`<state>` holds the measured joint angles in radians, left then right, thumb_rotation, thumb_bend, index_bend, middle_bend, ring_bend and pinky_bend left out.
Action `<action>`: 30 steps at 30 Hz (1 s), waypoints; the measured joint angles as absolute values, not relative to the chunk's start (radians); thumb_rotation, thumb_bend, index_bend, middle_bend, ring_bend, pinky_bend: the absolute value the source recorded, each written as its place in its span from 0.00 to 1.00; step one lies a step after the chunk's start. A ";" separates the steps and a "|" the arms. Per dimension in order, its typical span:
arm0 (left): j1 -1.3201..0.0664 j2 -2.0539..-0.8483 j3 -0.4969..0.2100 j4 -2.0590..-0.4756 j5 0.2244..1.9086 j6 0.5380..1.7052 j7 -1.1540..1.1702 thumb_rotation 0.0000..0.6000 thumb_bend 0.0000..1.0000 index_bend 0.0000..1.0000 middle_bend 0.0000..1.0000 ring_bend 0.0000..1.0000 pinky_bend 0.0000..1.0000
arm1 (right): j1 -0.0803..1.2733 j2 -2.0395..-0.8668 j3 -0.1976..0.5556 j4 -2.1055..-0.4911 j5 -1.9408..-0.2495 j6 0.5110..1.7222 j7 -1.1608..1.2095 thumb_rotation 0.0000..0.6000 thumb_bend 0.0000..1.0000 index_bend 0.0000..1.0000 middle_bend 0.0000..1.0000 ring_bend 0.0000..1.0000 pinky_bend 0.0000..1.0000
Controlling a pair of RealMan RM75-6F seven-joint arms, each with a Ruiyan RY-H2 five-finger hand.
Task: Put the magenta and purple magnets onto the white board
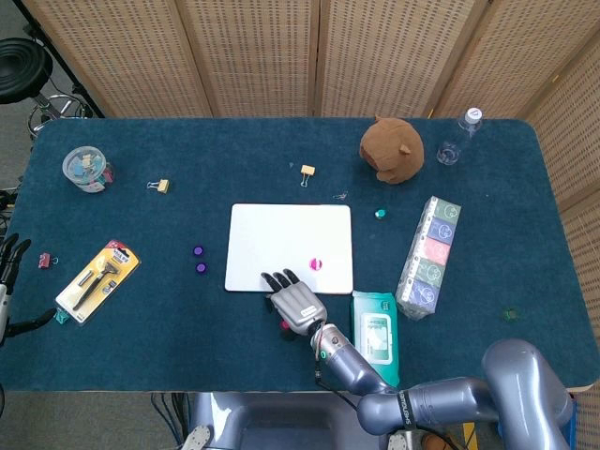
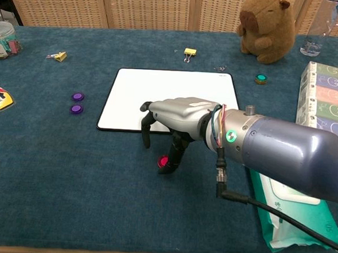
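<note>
Right hand: your right hand (image 2: 178,118) hangs palm-down over the near edge of the white board (image 2: 159,91), fingers (image 2: 146,128) curled downward and apart; the thumb tip sits just beside the loose magenta magnet (image 2: 163,160). You cannot tell from either view whether it is pinching the magnet yet.
Loose magenta magnet: on the blue cloth just in front of the board's near edge, partly hidden by your hand; in the head view only a sliver shows (image 1: 286,325).
Placed magenta magnet: one magenta magnet (image 1: 317,264) already lies on the board, toward its right side.
Purple magnets: two purple magnets (image 2: 77,102) sit one behind the other on the cloth, left of the board and apart from it.
Left hand: your left hand (image 1: 9,262) is at the far left table edge, only its fingers showing; it is open and empty.
Nearby: a green wipes pack (image 2: 294,197) lies right of your forearm.
</note>
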<state>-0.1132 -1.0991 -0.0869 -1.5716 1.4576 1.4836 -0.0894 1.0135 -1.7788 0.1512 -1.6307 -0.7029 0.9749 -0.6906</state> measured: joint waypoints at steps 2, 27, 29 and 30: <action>-0.113 -1.099 -0.087 -1.572 1.458 1.485 -0.089 1.00 0.03 0.00 0.00 0.00 0.00 | 1.012 -1.774 0.148 -1.635 -0.702 0.978 -0.691 1.00 0.22 0.41 0.00 0.00 0.00; -0.109 -1.098 -0.086 -1.575 1.462 1.492 -0.091 1.00 0.03 0.00 0.00 0.00 0.00 | 1.011 -1.780 0.127 -1.603 -0.708 0.981 -0.705 1.00 0.24 0.45 0.00 0.00 0.00; -0.109 -1.098 -0.087 -1.575 1.461 1.493 -0.091 1.00 0.03 0.00 0.00 0.00 0.00 | 1.011 -1.781 0.128 -1.600 -0.704 0.978 -0.705 1.00 0.27 0.46 0.00 0.00 0.00; -0.109 -1.098 -0.087 -1.575 1.461 1.493 -0.091 1.00 0.03 0.00 0.00 0.00 0.00 | 1.011 -1.781 0.128 -1.599 -0.702 0.977 -0.704 1.00 0.28 0.47 0.00 0.00 0.00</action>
<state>-0.1088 -1.0976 -0.0871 -1.5753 1.4614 1.4935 -0.0914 1.0113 -1.7811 0.1280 -1.5990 -0.7022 0.9768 -0.7043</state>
